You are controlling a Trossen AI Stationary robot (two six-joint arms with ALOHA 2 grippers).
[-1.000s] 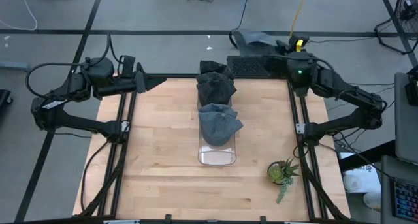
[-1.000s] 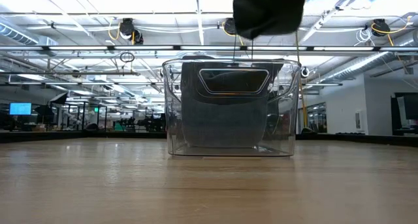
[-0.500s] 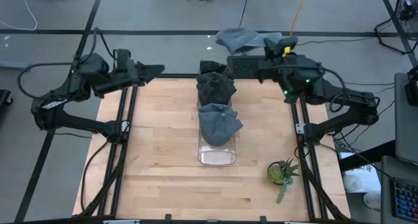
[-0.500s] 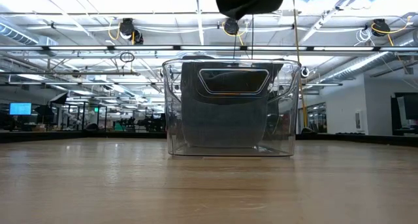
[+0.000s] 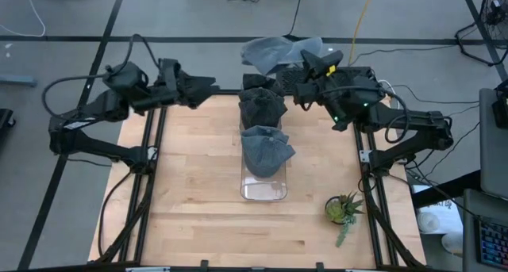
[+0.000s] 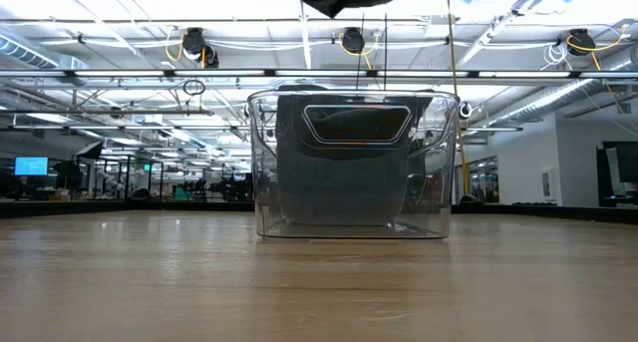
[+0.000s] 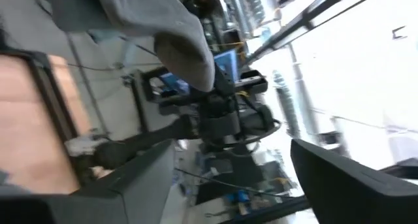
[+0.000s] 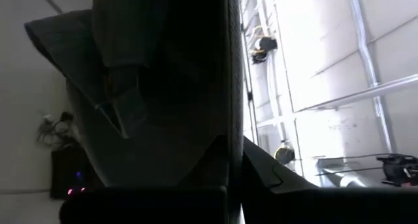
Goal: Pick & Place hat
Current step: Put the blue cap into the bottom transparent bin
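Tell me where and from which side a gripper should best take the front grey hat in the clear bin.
Probably its raised top fold, from straight above: the front grey hat stands upright in the narrow clear bin, whose walls block every side. The right gripper holds another hat beyond the bin's far end.

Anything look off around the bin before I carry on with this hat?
Nothing stands out. The clear bin sits upright with hats stacked inside, none spilled on the table. The right tool holds the grey hat beyond the table's far edge; the plant stands upright.
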